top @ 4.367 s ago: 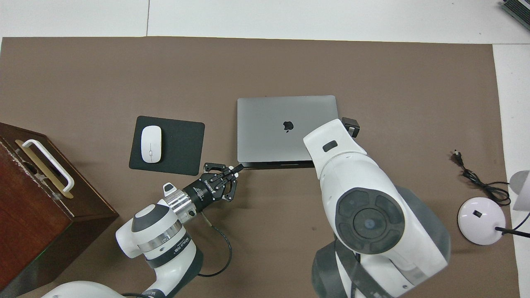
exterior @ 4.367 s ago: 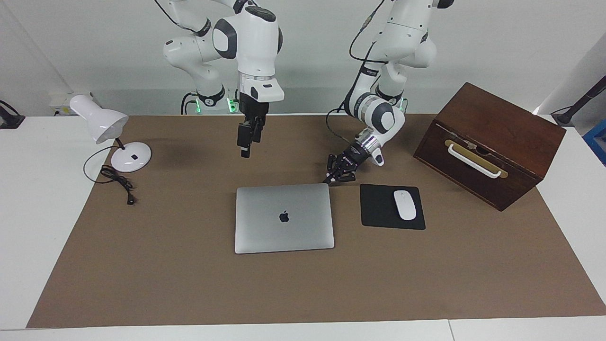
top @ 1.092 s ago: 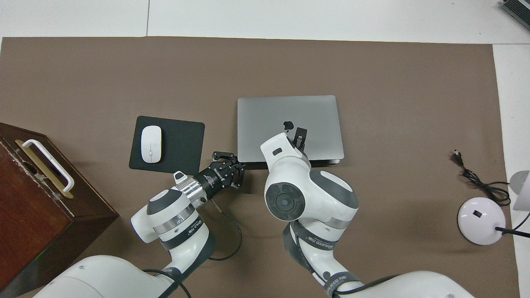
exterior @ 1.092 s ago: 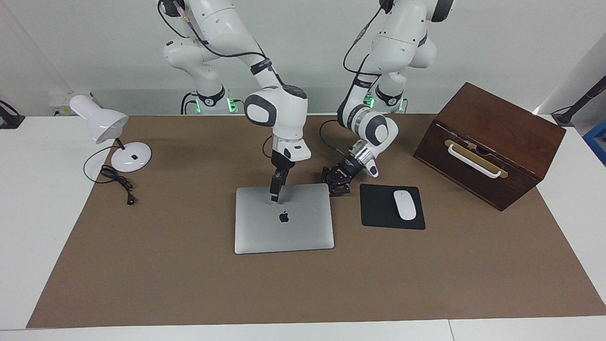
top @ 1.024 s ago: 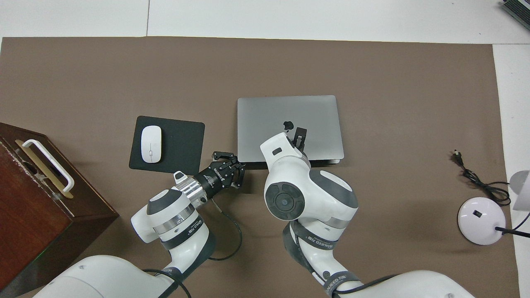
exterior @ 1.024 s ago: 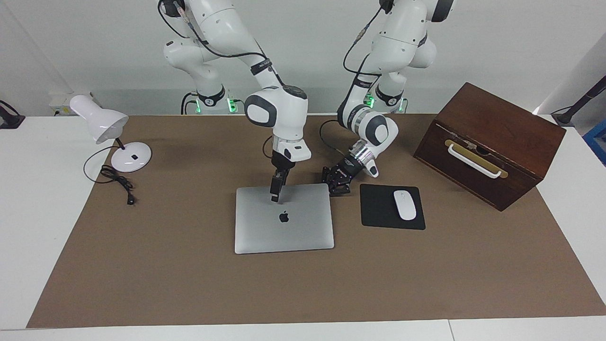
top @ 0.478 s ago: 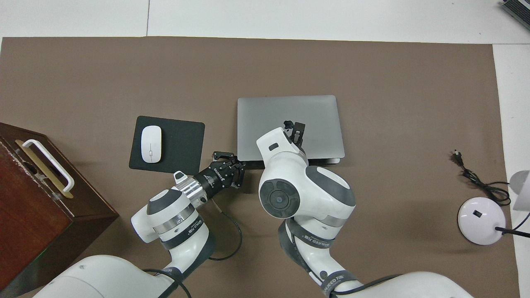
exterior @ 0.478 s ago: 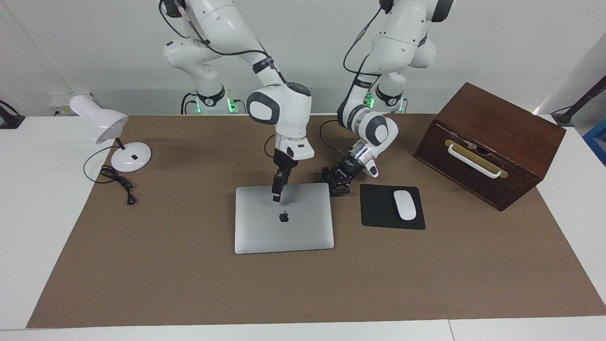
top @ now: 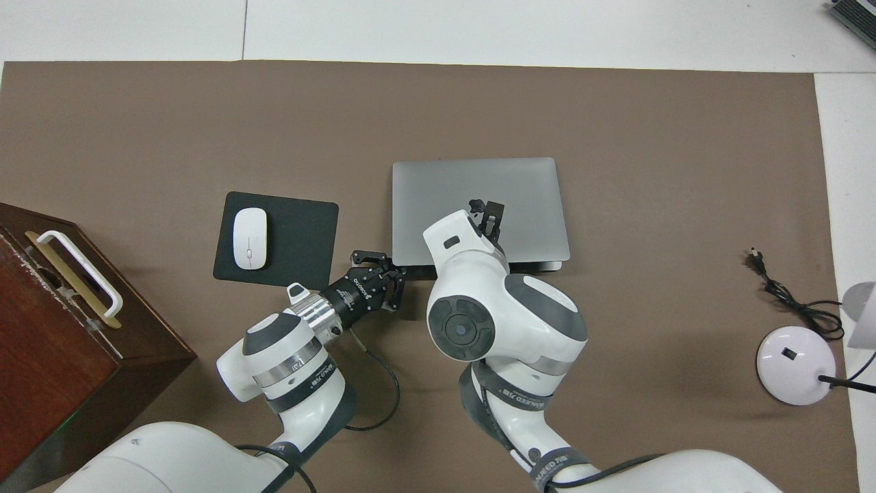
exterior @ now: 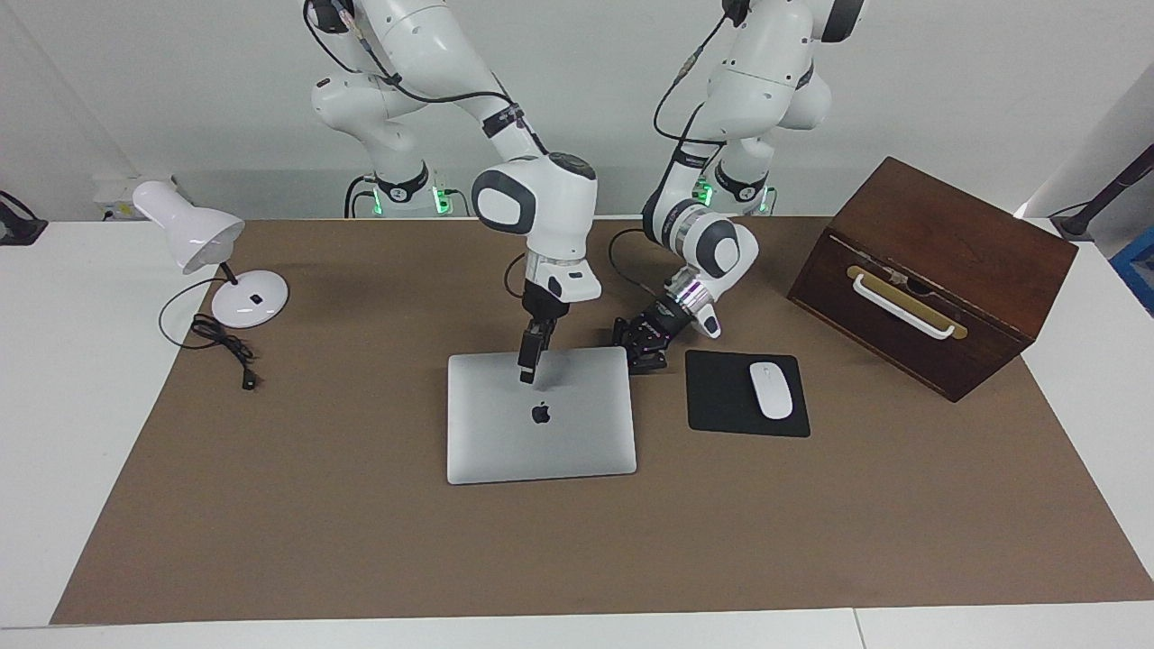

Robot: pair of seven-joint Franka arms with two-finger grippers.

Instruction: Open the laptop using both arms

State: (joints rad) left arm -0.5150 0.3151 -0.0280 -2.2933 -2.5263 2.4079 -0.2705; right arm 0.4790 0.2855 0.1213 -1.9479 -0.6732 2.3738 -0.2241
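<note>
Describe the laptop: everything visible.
The laptop is thin, silver-grey and metallic-looking, with a dark apple logo on its lid. It lies on the brown mat, beside the black mouse pad. The lid's edge nearest the robots is lifted slightly off the dark base. The right hand is held over the lid near that edge; the left hand, shut, is at the corner toward the mouse pad.

My arms (exterior: 541, 194) are white with dark grey caps. The laptop (exterior: 559, 437) is silver-grey (dark logo (exterior: 540, 413) on its lid), the mat (exterior: 361, 505) plain brown, the mouse pad (exterior: 721, 397) black, the mouse (exterior: 771, 389) and lamp (exterior: 194, 234) white, the box (exterior: 956, 243) dark brown.
</note>
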